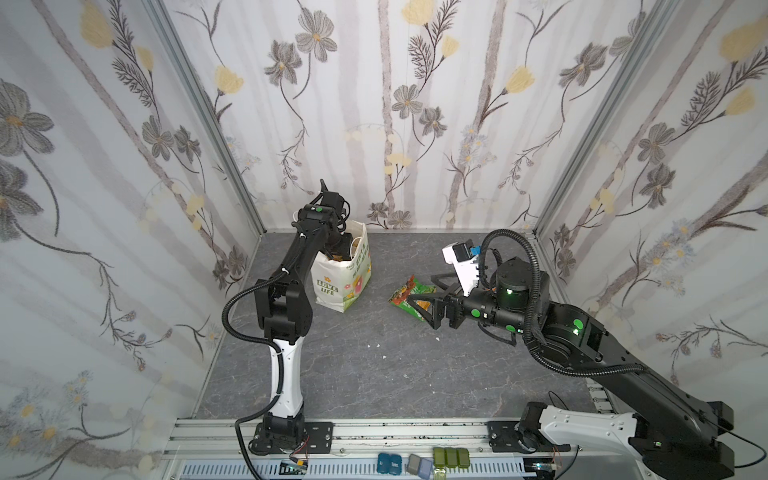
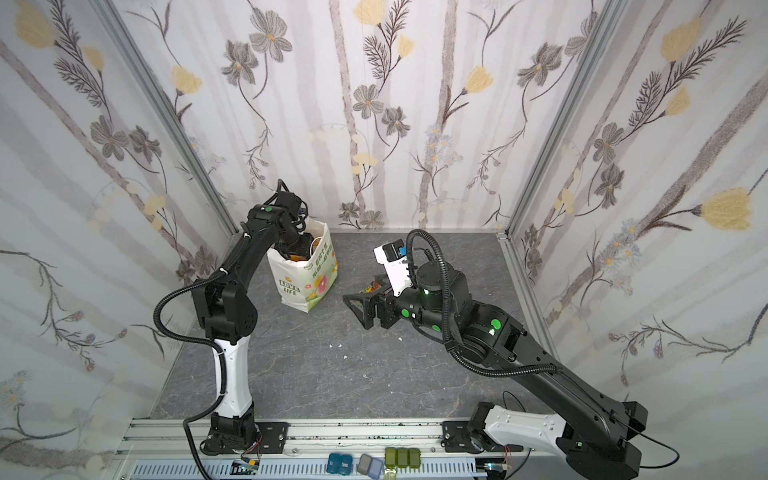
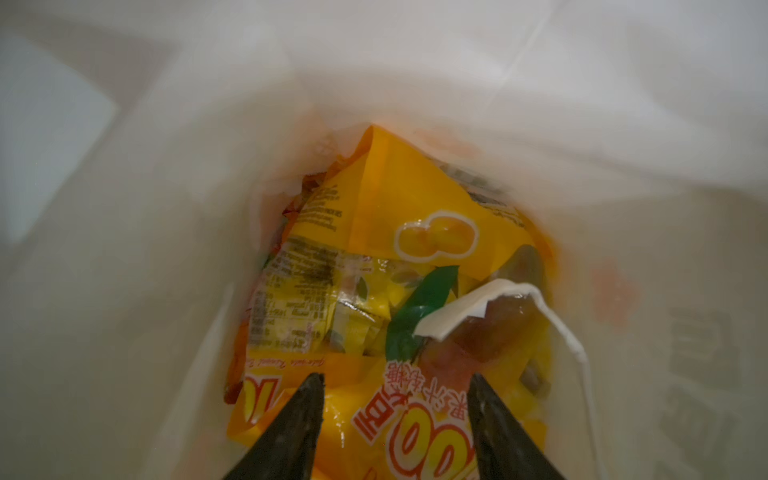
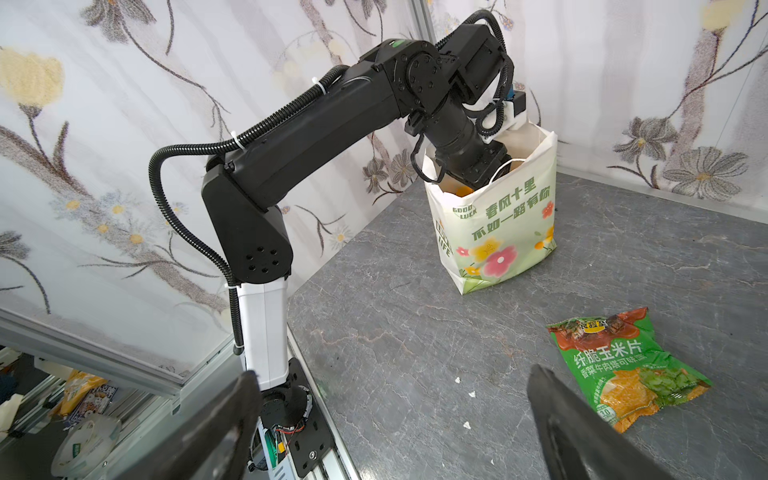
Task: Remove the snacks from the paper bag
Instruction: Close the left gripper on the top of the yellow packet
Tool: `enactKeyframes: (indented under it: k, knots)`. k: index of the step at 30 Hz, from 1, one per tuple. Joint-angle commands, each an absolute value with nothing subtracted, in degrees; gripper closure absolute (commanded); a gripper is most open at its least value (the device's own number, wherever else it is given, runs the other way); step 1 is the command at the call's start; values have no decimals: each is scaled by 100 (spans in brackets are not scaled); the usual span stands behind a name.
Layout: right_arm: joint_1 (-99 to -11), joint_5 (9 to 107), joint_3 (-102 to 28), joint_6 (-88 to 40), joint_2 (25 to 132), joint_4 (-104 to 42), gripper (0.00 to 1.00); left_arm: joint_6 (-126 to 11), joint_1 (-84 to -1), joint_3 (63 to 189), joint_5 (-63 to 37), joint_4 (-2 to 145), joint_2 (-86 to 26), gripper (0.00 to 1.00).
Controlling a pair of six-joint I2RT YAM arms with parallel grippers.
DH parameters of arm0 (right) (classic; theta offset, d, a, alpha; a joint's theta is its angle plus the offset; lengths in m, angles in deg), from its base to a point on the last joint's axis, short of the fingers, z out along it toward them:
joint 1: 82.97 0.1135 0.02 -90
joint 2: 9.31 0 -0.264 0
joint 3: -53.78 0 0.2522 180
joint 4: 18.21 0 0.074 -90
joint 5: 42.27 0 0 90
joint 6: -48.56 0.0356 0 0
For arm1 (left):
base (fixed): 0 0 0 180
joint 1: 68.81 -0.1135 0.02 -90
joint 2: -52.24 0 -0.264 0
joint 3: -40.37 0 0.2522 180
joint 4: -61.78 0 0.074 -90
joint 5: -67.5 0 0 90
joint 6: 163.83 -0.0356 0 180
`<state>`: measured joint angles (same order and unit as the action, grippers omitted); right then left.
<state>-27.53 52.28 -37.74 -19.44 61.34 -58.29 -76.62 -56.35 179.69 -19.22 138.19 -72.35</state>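
The white paper bag [image 1: 345, 286] [image 2: 309, 286] [image 4: 498, 232] stands upright at the back left of the grey table. My left arm reaches down into its mouth. Inside, my left gripper [image 3: 397, 376] is open, its black fingertips [image 3: 311, 395] apart just above a yellow snack packet [image 3: 415, 199]. An orange packet edge [image 3: 237, 361] peeks out beside it. A green snack packet [image 1: 409, 293] [image 4: 623, 365] lies flat on the table right of the bag. My right gripper [image 1: 420, 287] [image 2: 360, 287] [image 4: 392, 372] hovers by it, open and empty.
A white cord handle [image 3: 478, 307] hangs inside the bag over the packets. Small white crumbs [image 1: 376, 345] dot the table's middle. Several small cases [image 1: 451, 456] sit on the front rail. Flowered walls close in the back and both sides.
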Motion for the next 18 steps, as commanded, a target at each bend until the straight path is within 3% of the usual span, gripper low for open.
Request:
enactKeyframes:
  k: [1, 4, 8, 13, 18]
  knots:
    - [-2742, 5181, -3742, -1955, 6119, -5798, 1, -7664, -5608, 17722, -1793, 13727, -7193, 28]
    - [-2742, 5207, -3748, -1955, 6129, -5781, 1, -7673, -5612, 17464, -1907, 13546, -7178, 16]
    - [-2742, 5210, -3743, -1955, 6139, -5772, 1, -7713, -5607, 17225, -2103, 13368, -7246, 10]
    - [-2742, 5221, -3785, -1949, 6201, -5771, 1, -7678, -5611, 16946, -2099, 13241, -7414, 11]
    - [-2742, 5238, -3856, -1939, 6259, -5823, 1, -7594, -5617, 16756, -2110, 13189, -7572, 22]
